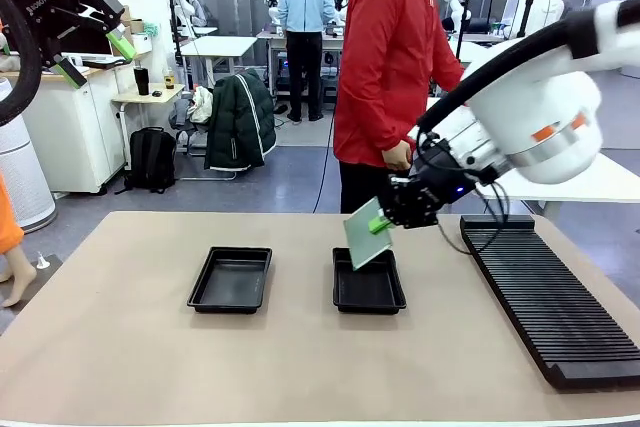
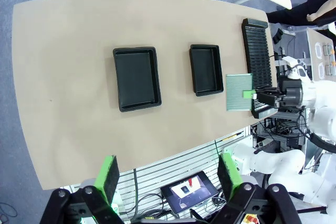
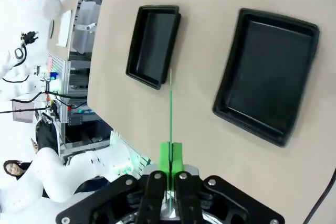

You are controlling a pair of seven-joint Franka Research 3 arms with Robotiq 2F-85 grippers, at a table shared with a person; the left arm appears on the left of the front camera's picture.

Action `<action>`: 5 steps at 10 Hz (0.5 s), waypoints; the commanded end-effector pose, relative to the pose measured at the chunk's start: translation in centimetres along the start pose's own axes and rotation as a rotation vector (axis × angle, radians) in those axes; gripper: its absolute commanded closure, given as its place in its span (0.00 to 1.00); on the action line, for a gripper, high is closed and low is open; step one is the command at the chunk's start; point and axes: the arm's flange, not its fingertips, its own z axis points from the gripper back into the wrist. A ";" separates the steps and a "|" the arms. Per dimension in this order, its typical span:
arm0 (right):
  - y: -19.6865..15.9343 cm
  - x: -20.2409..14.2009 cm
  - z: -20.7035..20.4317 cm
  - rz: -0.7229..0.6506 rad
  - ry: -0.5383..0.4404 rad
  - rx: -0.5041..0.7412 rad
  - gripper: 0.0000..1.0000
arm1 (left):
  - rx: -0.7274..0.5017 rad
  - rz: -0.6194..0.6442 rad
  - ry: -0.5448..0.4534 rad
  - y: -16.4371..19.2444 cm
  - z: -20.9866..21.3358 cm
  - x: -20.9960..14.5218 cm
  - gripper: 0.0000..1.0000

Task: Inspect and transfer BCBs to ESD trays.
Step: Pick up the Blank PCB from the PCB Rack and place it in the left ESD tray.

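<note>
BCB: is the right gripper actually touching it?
Touching. The right wrist view shows the right gripper shut on the edge of the BCB, with no gap on either side.

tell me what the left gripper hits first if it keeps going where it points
Probably the bare table between the two ESD trays: the left gripper, open and high above, aims at that gap with nothing in between. Its exact line is hard to judge.

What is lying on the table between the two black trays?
Nothing: between the left tray and the right tray, the front view shows only bare table.
</note>
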 end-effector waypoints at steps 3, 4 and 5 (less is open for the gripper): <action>1.0 1.8 -7.1 -0.053 -0.003 0.135 0.98 | -0.002 0.002 -0.001 0.1 0.1 0.0 0.00; 1.6 2.0 -9.2 -0.065 -0.013 0.165 0.98 | -0.002 0.002 -0.001 0.1 0.1 0.0 0.00; 2.0 2.2 -11.0 -0.088 -0.023 0.190 0.98 | -0.002 0.002 -0.001 0.1 0.1 0.0 0.00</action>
